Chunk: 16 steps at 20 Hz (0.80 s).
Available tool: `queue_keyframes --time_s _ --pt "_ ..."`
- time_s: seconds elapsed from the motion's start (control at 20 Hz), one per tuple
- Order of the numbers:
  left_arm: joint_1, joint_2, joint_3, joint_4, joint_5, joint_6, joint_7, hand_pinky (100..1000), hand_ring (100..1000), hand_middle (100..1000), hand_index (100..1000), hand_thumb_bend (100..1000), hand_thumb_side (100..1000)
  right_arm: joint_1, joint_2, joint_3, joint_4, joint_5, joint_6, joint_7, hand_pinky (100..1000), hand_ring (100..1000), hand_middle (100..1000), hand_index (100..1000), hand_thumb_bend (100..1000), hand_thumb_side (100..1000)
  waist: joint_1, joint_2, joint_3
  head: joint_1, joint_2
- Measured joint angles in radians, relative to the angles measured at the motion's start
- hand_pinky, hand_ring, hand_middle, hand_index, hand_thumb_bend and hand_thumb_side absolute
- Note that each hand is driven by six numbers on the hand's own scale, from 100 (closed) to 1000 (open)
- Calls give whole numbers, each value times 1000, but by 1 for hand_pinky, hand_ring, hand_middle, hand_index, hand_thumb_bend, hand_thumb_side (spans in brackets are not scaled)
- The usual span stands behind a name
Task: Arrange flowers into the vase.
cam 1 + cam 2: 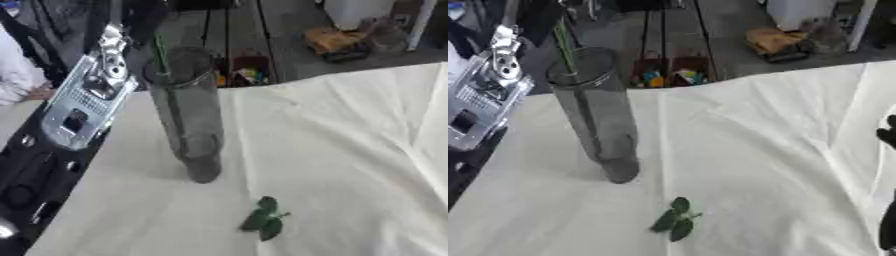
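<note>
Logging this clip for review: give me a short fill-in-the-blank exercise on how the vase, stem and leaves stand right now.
1. The tall glass vase stands ____ on the white cloth.
2. A green stem sticks out of the vase's ____.
3. The leafy sprig lies on the cloth, ____ the vase.

Missing words: upright; top; outside

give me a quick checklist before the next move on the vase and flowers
1. Vase upright on the white cloth: ok.
2. Green stem already in the vase, sticking out past its rim: ok.
3. Leafy sprig lies loose on the cloth, apart from the vase: not ok, not yet arranged.
4. Left arm close beside the vase, its hand only partly in view: cannot tell the grip.
5. Right hand only a dark sliver at the right edge: cannot tell.
6. More flowers within reach: cannot tell, none in view.
</note>
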Motion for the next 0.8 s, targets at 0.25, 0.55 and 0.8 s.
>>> queue_keyframes --time_s 0.25,0.55,0.8 --pt "8 0 0 -11 9 -15 46 549 576 541 606 100 775 0 1 0 0 0 0 0 687 716 505 772 100 1000 -2 1 0 -3 -3" --pt "18 0 -7 -17 0 -36 78 549 578 544 607 100 770 -1 3 0 0 -3 0 0 687 716 505 772 100 1000 -2 5 0 -4 -10" --pt "23 0 -16 -17 -11 -35 60 581 610 579 646 100 768 -1 7 0 0 -3 0 0 687 716 505 772 100 1000 -2 6 -1 -4 -10"
